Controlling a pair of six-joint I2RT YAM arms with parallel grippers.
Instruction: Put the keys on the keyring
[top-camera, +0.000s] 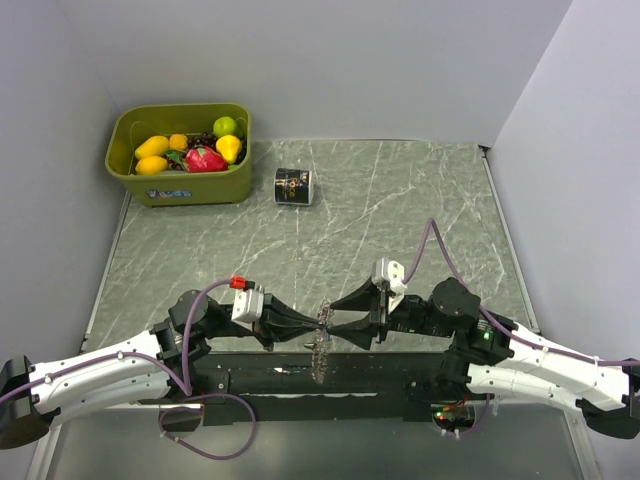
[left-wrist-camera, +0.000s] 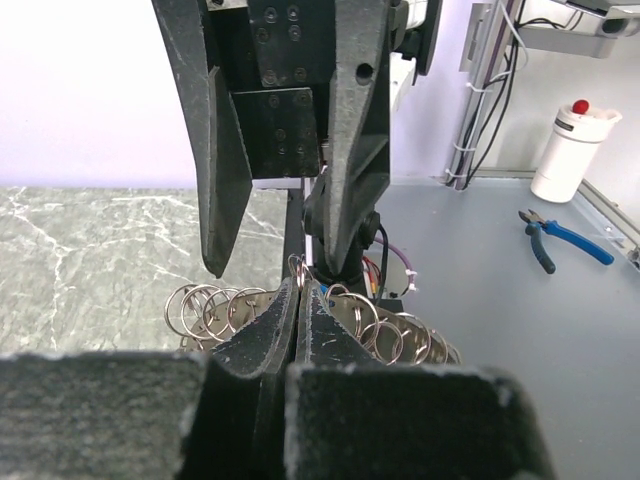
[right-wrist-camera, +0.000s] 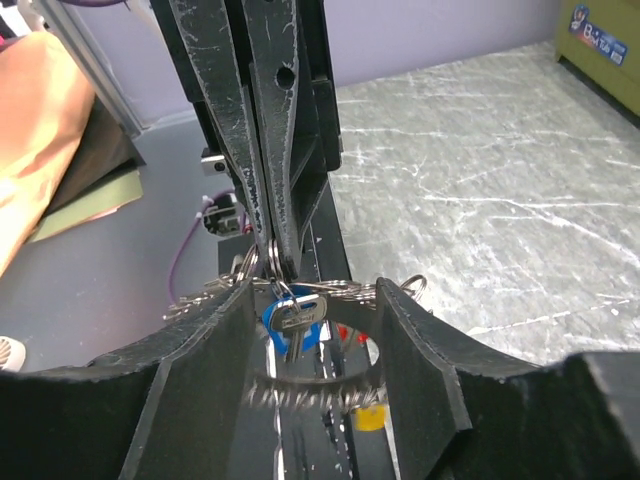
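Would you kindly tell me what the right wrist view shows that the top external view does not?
Only right wrist: a blue-headed key hanging between the open fingers of the right gripper. Only top external: the black can and the fruit in the green bin. Both: the left gripper shut on the keyring.

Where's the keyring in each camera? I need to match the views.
Top external: keyring low centre, between left gripper and right gripper.
Left wrist: keyring lower centre, fanned out either side of the left gripper.
Right wrist: keyring centre, blue-headed key just below.
Shared landmark: the shut left gripper pinching it.
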